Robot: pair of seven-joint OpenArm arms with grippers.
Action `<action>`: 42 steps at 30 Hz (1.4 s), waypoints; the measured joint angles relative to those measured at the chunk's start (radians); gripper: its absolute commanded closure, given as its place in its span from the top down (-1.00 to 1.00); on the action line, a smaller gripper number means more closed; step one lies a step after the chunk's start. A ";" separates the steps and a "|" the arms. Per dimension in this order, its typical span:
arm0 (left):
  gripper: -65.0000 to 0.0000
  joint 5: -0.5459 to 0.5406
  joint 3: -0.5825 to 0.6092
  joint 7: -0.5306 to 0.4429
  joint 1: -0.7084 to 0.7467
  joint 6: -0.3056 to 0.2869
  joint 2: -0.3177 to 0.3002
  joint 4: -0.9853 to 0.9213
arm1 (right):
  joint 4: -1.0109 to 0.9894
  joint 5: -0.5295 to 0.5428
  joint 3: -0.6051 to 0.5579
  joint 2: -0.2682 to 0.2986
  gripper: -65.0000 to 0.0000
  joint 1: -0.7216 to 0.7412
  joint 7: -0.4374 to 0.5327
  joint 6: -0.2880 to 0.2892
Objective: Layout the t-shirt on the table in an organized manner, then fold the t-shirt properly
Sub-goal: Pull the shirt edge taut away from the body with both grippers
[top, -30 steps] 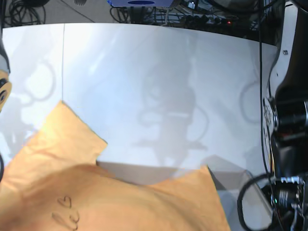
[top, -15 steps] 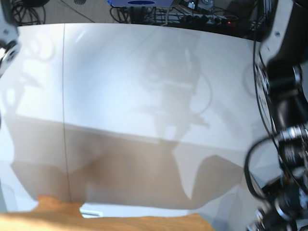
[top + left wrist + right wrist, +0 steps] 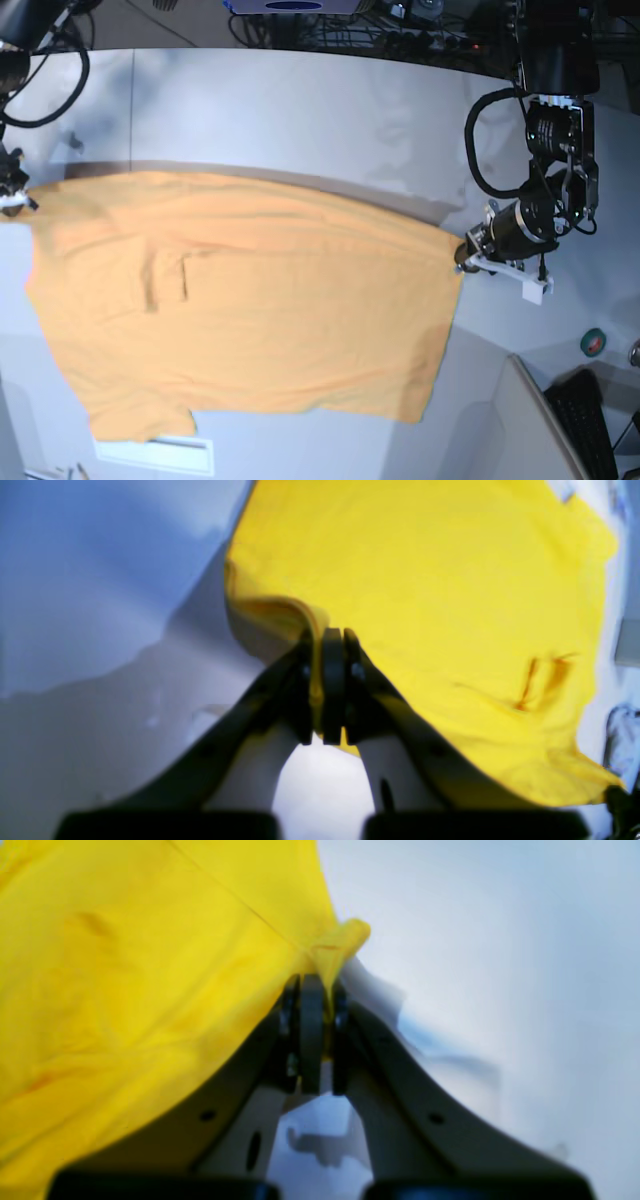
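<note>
The light orange t-shirt (image 3: pixel 250 310) is spread wide over the pale table (image 3: pixel 300 110), stretched between my two grippers. My left gripper (image 3: pixel 462 258) is shut on the shirt's right corner. In the left wrist view this gripper (image 3: pixel 327 645) pinches a folded edge of the t-shirt (image 3: pixel 425 580). My right gripper (image 3: pixel 20 200) is shut on the left corner at the frame's edge. The right wrist view has that gripper (image 3: pixel 312 990) clamped on a small tuft of the t-shirt (image 3: pixel 150 965). The shirt's far edge casts a shadow on the table.
Cables and equipment run behind the table's far edge. A green tape roll (image 3: pixel 593 342) lies at the right. A dark keyboard-like object (image 3: pixel 590 420) sits at the bottom right. A white flat piece (image 3: pixel 155 455) shows under the shirt's near hem.
The shirt, earlier bunched low at the near edge, has swung out over the table and now lies stretched wide. Both arms have moved forward and down, holding its corners.
</note>
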 measured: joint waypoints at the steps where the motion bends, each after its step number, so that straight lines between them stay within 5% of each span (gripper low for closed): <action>1: -1.00 0.002 0.001 0.001 0.017 -0.001 -0.008 0.002 | 0.000 0.000 0.000 0.000 -1.00 -0.021 0.003 -0.003; 11: -1.00 -0.005 0.000 -0.018 0.160 -0.006 -0.055 0.012 | 0.055 0.002 0.003 -0.028 -1.00 -0.229 0.011 0.100; 17: -1.00 -0.005 0.001 -0.169 0.296 -0.004 -0.108 0.045 | 0.065 0.007 0.001 -0.059 -1.00 -0.288 0.008 0.105; 36: -1.00 -0.006 0.001 -0.222 0.417 -0.006 -0.107 0.045 | 0.162 0.003 0.000 -0.116 -1.00 -0.423 0.008 0.105; 42: -1.00 -0.007 -0.014 -0.221 0.430 -0.007 -0.105 0.046 | 0.162 0.003 0.000 -0.116 -1.00 -0.423 -0.063 0.105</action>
